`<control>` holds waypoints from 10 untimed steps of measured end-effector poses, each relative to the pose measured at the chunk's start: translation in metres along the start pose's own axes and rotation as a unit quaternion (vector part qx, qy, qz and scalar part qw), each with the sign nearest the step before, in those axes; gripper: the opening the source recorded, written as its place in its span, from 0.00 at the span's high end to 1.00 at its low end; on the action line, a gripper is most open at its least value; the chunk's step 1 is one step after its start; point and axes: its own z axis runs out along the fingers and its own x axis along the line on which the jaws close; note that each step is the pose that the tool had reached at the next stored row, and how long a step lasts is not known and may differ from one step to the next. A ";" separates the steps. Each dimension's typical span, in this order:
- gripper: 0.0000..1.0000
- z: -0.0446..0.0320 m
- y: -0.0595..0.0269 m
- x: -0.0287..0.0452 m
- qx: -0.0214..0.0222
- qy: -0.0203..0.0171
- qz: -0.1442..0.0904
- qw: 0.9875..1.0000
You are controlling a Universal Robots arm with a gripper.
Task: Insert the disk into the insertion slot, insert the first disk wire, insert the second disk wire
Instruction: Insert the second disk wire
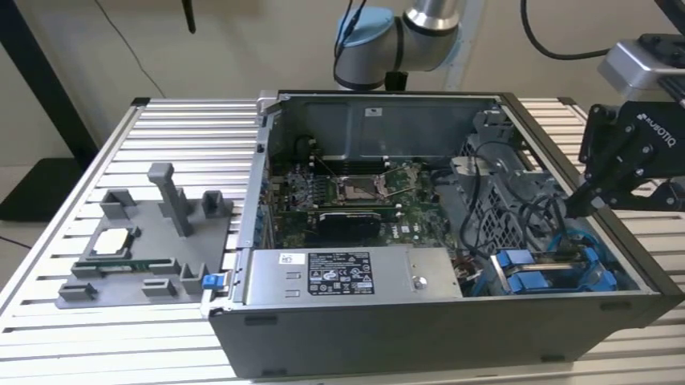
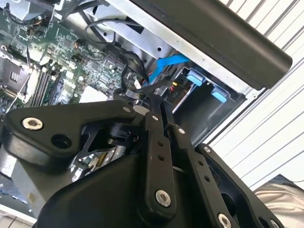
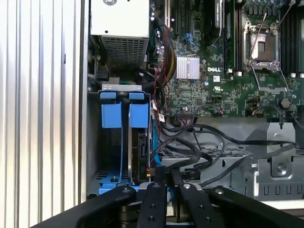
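My black two-fingered pincer [image 3: 168, 183] is clenched. Its fingers [image 2: 156, 142] are drawn almost together on a thin black wire [image 3: 185, 165], whose end sits right at their tips in both wrist views.

Just past the tips in the first wrist view is the disk [image 3: 138, 118], a silver-grey drive in its bright blue plastic carrier. It is already seated edge-on in its slot in the drive bay, with its blue handles on the side away from the pincer. A flat bright blue cable [image 2: 168, 61] runs close by the fingertips. The second wrist view catches it side-on, arching across the bay, while the first wrist view gives me just its thin edge along the drive.

Beyond the disk, farther from the pincer, lies the green motherboard [image 3: 213, 90]. Past the bay stands the grey metal power-supply box [image 3: 121, 19].

The exterior view gives me the wider picture. The pincer reaches down over the right-hand wall of the open dark-grey computer case [image 1: 428, 337], hanging from the silver and blue robot arm [image 1: 428, 16]. The case rests on a slatted aluminium table [image 1: 118, 345]. Well away from the pincer, across the case, sits a grey plastic fixture plate [image 1: 139, 216].
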 end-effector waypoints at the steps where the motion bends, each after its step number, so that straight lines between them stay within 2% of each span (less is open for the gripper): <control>1: 1.00 0.0000 0.0018 -0.0010 0.001 0.000 0.000 1.000; 7: 1.00 -0.0001 0.0120 -0.0041 0.007 0.000 -0.001 1.000; 8: 1.00 0.0001 0.0145 -0.0041 0.009 0.000 -0.001 1.000; 10: 1.00 0.0007 0.0216 -0.0039 0.016 0.000 -0.002 1.000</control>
